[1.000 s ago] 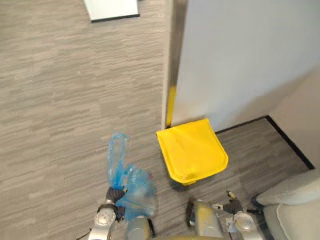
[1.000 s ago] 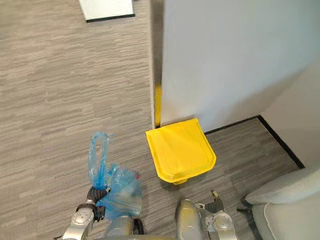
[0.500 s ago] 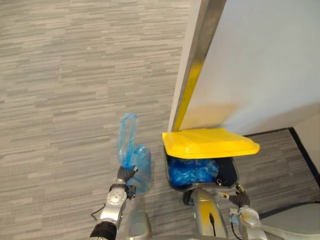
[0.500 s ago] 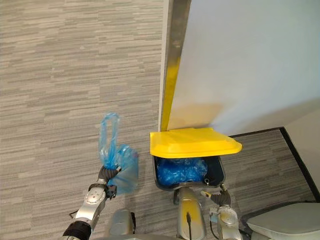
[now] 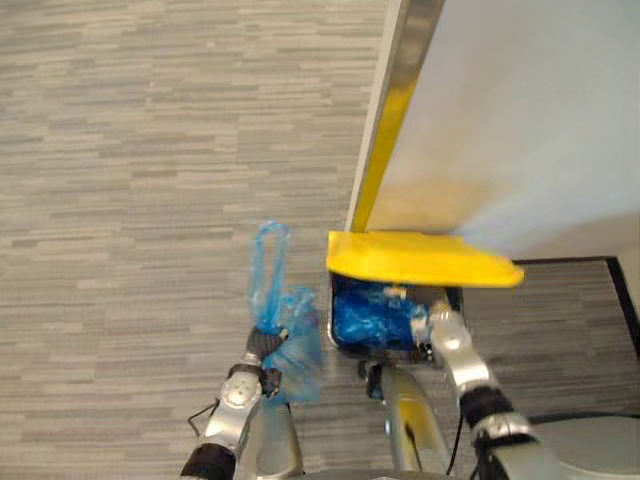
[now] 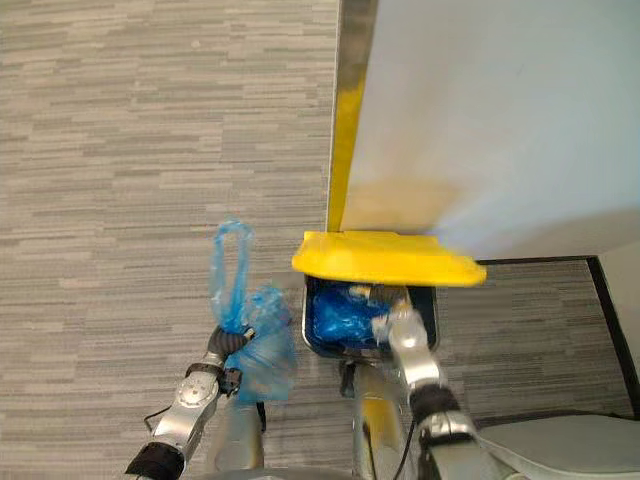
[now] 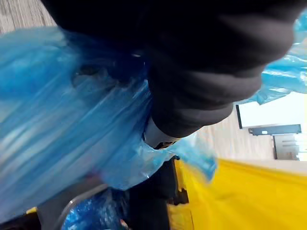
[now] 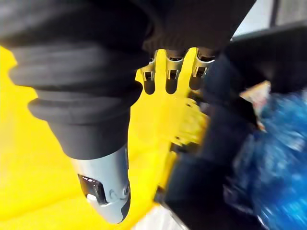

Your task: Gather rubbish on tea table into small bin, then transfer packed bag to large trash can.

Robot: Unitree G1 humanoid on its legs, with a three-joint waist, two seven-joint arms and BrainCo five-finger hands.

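A large trash can (image 5: pixel 345 345) stands against the wall with its yellow lid (image 5: pixel 420 260) raised, and a blue liner (image 5: pixel 370 318) shows inside. My left hand (image 5: pixel 262 350) is shut on the neck of a packed blue bag (image 5: pixel 296 352). The bag's handle loop (image 5: pixel 268 268) sticks up just left of the can. In the left wrist view the blue bag (image 7: pixel 57 124) lies against the hand, with the yellow lid (image 7: pixel 240 201) beyond. My right hand (image 5: pixel 440 328) is at the can's right rim under the lid. Its fingers (image 8: pixel 168 76) are straight and point at the lid's underside (image 8: pixel 29 143).
A pale wall panel (image 5: pixel 520 110) with a metal edge strip (image 5: pixel 400 90) rises right behind the can. Grey striped carpet (image 5: pixel 130 180) spreads to the left. A black baseboard line (image 5: pixel 565 262) runs right of the can, and a grey cushion (image 5: pixel 595 445) sits at the lower right.
The lid, shut one second ago, stands raised. My right hand has moved over from beside the can to its rim under the lid. The bag has drifted a little closer to the can.
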